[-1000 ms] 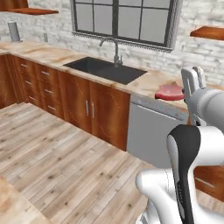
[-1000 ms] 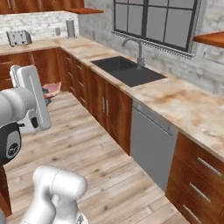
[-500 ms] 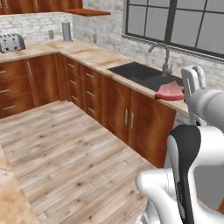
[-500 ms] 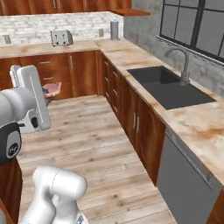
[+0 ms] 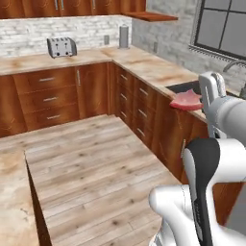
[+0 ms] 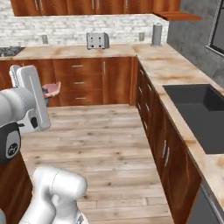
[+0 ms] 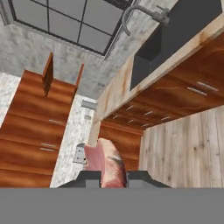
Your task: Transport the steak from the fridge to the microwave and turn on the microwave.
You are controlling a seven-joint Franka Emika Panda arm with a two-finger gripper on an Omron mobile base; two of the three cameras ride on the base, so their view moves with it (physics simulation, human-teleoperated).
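- The gripper (image 7: pixel 111 175) is clamped on the steak (image 7: pixel 107 164), jaws narrow on either side of the slab, which sticks out past the tips
- Steak (image 5: pixel 186 100) rides high, level with the counter (image 5: pixel 144 65) but touching nothing, probably so it clears the cabinets in transit
- Seen from the right, the steak (image 6: pixel 51 89) pokes out beside the hand, in front of the wood cabinets
- My guess: mid-carry toward the microwave; a toaster (image 6: pixel 97 40) and sink (image 6: pixel 199 109) lie ahead

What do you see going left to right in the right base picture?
Stovetop → steak in the gripper → toaster → grey canister → sink.
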